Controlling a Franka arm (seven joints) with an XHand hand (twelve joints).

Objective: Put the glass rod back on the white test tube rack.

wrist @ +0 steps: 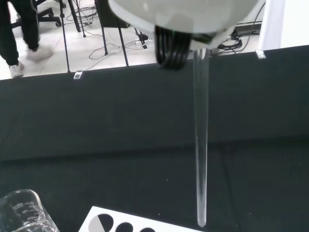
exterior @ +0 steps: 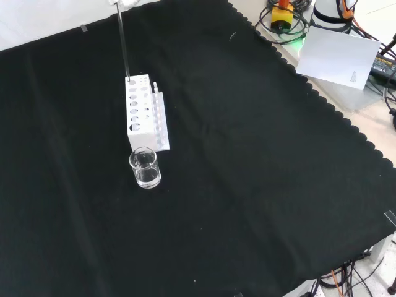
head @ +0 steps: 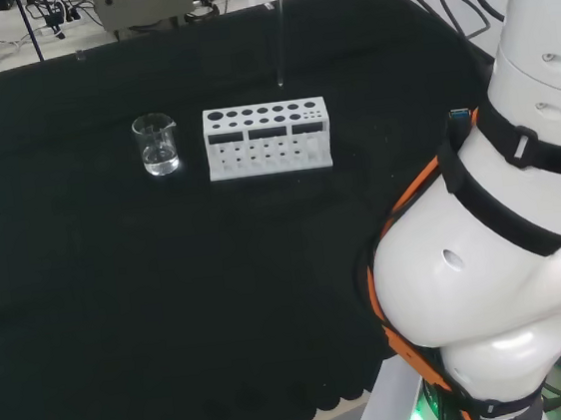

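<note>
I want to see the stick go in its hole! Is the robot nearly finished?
Nearly. The rod is already lifted and hangs upright from the hand, its tip just above the rack, near the holes at the far end in the front view. Lowering it into a hole and letting go is still left. The beaker stands beside the rack.
</note>
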